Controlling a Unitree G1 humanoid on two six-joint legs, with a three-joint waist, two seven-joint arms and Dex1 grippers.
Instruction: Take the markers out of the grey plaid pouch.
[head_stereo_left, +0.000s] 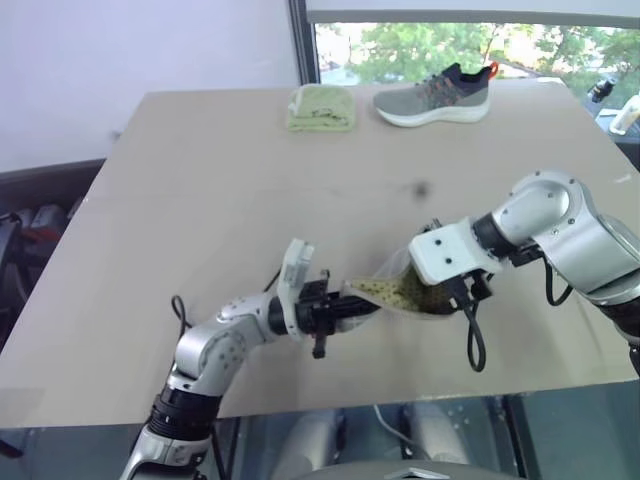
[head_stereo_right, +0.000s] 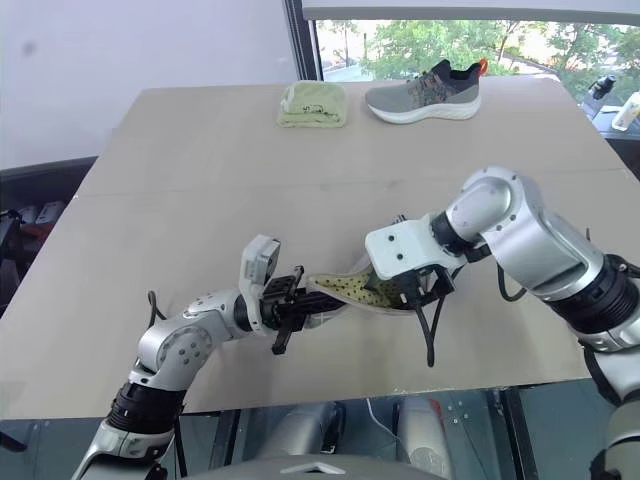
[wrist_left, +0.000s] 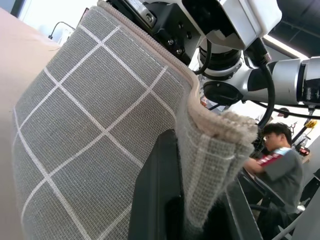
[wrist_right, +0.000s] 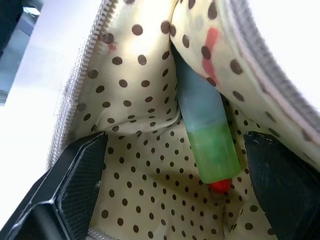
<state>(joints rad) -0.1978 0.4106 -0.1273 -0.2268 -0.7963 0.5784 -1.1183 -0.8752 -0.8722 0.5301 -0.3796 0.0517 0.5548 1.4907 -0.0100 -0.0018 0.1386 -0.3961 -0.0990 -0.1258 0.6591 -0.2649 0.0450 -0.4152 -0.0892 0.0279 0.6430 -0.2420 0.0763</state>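
Note:
The grey plaid pouch hangs just above the table's near middle, its mouth spread to show a dotted yellowish lining. My left gripper is shut on the pouch's left end, and the plaid fabric is pinched between its black fingers. My right gripper points down into the open mouth, open, one finger on each side. Inside lies one marker, grey-blue with a green section and a red tip, between the right fingers and untouched. I cannot tell whether more markers lie deeper in the pouch.
A folded yellow-green cloth and a grey sneaker sit at the table's far edge by the window. The tan table is bare between them and the pouch. A seated person shows beyond the table in the left wrist view.

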